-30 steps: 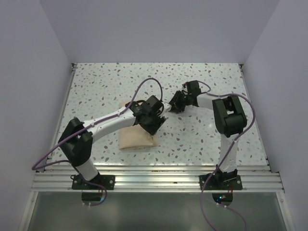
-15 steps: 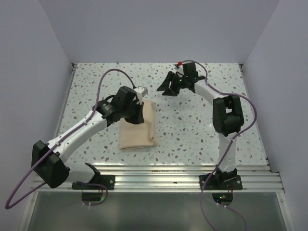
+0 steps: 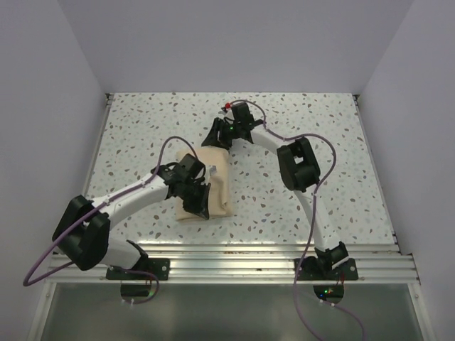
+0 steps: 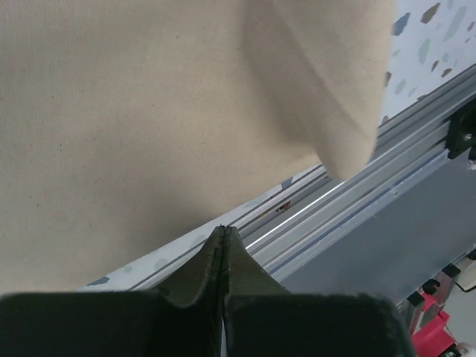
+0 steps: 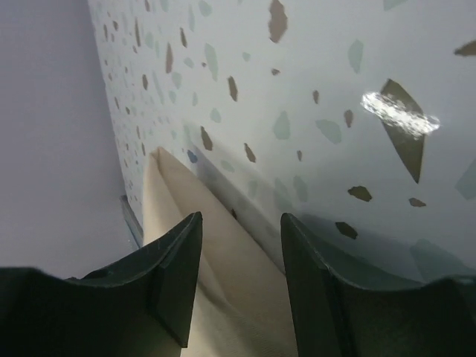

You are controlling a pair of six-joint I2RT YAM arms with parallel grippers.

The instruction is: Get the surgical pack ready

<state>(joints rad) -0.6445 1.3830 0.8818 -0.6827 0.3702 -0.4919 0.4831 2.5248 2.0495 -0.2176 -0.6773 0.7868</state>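
Currently the folded surgical pack (image 3: 219,177) lies near the front edge of the counter (image 3: 320,142), left gripper (image 3: 198,207) jaws together over it, right gripper (image 3: 212,140) jaws apart at its far corner, where a careless pinch might pull folds loose.

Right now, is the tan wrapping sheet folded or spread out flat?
Folded. From above, the wrapping sheet is a small rectangular parcel, and the left wrist view shows one layer lapping over another.

Speckled tabletop (image 3: 142,128), aluminium rail (image 3: 227,266) along near edge
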